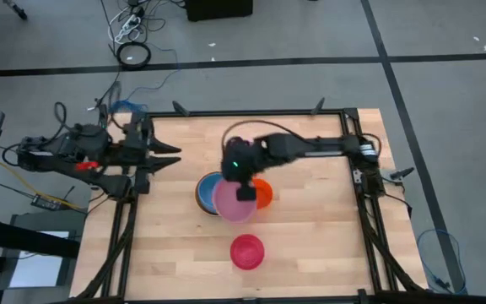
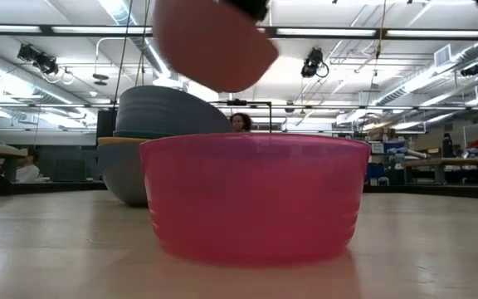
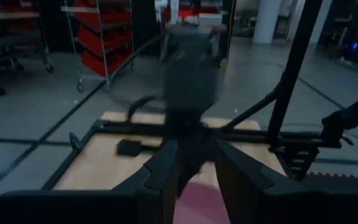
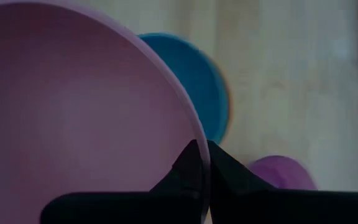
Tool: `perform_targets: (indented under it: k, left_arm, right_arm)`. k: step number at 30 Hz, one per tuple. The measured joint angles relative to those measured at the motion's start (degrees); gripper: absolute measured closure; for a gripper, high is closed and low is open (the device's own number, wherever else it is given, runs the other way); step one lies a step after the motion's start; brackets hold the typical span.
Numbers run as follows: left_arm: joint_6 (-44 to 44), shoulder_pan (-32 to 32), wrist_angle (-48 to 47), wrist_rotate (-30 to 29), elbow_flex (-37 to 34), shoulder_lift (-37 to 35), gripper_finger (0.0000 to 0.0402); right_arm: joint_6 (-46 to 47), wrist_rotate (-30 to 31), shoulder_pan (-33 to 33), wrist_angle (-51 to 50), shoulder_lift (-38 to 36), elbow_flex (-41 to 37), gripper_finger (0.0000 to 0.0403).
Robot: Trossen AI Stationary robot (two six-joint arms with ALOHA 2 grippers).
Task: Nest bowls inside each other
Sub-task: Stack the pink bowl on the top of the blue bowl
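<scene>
Wooden table (image 1: 310, 245), bare across most of its top, with the bowls gathered near the middle. Largest of them: a stack of bowls (image 1: 207, 191) left of centre, blue at the inside, a grey-blue outer wall and a yellow-orange rim band showing in the low view (image 2: 152, 141). Above it and overlapping its right edge, a pink bowl (image 1: 233, 201), lifted clear of the table and hanging in the air (image 2: 214, 41). Right gripper (image 1: 245, 192) pinched shut on that pink bowl's rim, rim wall caught between the fingers (image 4: 202, 163). Orange bowl (image 1: 262, 194) just beside, partly under the pink one. Magenta-red bowl (image 1: 246, 252) alone nearer the front edge, well apart from the rest. Left gripper (image 1: 171, 154) moving high above the table's left part, fingers spread, holding nothing.

Step in hand, by judgement: carrying the pink bowl to its nest. Next move: centring over the stack, levelling the bowl, lowering until seated, then releasing. Risk: a tilted drop catching a rim.
</scene>
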Motion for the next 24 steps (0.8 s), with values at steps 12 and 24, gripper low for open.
perform_targets:
  k: [12, 24]
  left_arm:
    - [0.2, 0.0, -3.28, -1.97, 0.09, -8.18, 0.0289]
    - [0.05, 0.0, -7.38, -3.21, 0.07, -11.05, 0.0289]
  right_arm:
    - [-1.97, -5.8, -5.53, -3.89, 16.35, 14.6, 0.0403]
    - [1.76, -8.51, -4.61, -5.52, 19.25, 14.34, 0.0403]
